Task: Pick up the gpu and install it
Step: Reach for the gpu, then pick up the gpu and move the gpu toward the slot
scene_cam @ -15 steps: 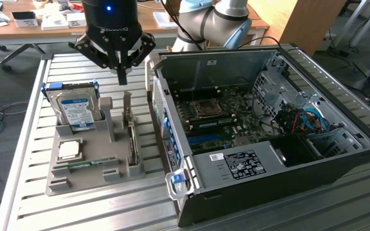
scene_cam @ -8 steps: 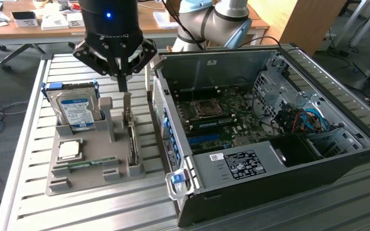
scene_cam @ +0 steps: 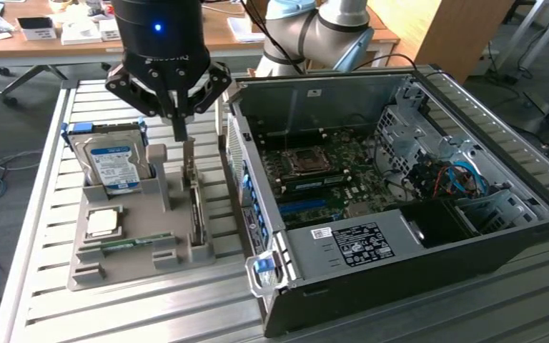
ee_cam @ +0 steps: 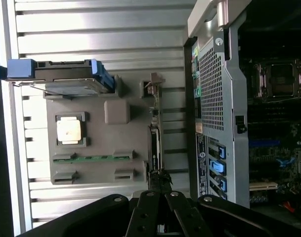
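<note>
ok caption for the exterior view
Shut gripper over the gpu standing on edge in its grey holder, beside the open computer case

On the slatted metal bench (scene_cam: 41, 236) I am seeing a gray tray (scene_cam: 131, 266). 1 hard drive (scene_cam: 112, 161) with a blue-white label is standing on edge in it, 1 square processor chip (scene_cam: 103, 223) is lying flat, and 1 green memory stick (scene_cam: 126, 243) is lying just beside the chip. An open computer case (scene_cam: 399, 286) is sitting beside the tray, its motherboard (scene_cam: 337, 171) showing.
</note>
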{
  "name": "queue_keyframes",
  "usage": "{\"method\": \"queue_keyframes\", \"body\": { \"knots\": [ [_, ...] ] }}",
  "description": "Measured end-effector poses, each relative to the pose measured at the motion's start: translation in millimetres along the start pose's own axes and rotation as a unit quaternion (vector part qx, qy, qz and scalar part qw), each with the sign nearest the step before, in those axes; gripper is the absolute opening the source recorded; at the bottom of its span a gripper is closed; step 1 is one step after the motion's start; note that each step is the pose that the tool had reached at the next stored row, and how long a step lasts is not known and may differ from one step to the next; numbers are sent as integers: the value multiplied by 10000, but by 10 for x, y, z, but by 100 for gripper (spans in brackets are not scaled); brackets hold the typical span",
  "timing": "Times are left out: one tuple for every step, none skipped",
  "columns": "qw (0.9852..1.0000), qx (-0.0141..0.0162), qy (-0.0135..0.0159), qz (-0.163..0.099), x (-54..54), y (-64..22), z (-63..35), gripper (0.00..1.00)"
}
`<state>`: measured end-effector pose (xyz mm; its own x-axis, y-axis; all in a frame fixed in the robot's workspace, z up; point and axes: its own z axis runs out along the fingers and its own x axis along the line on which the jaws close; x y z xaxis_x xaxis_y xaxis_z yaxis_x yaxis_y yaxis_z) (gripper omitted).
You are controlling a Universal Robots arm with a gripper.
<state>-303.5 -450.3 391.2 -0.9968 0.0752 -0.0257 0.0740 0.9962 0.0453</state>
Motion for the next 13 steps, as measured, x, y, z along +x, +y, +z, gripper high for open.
{"method": "queue_keyframes", "body": {
  "knots": [
    [10000, 0, 0, 0, 0, -5, 0, 11],
    [10000, 0, 0, 0, 0, -14, 1, 11],
    [10000, 0, 0, 0, -1, -26, 1, 11],
    [10000, 1, 1, 1, -2, -38, 1, 11],
    [10000, 1, 0, 0, -2, -45, 1, 11],
    [10000, 0, 0, 1, -2, -44, 1, 11],
    [10000, 0, 0, 1, -2, -44, 2, 11],
    [10000, 0, 0, 0, -2, -45, 2, 11],
    [10000, 0, 0, 0, -2, -45, 2, 11],
    [10000, 0, 0, 0, -2, -45, 1, 11],
    [10000, 0, 0, 0, -2, -45, 2, 11],
    [10000, 0, 0, 0, -2, -45, 2, 11],
    [10000, 0, 0, 0, -2, -45, 1, 11]
  ]
}}
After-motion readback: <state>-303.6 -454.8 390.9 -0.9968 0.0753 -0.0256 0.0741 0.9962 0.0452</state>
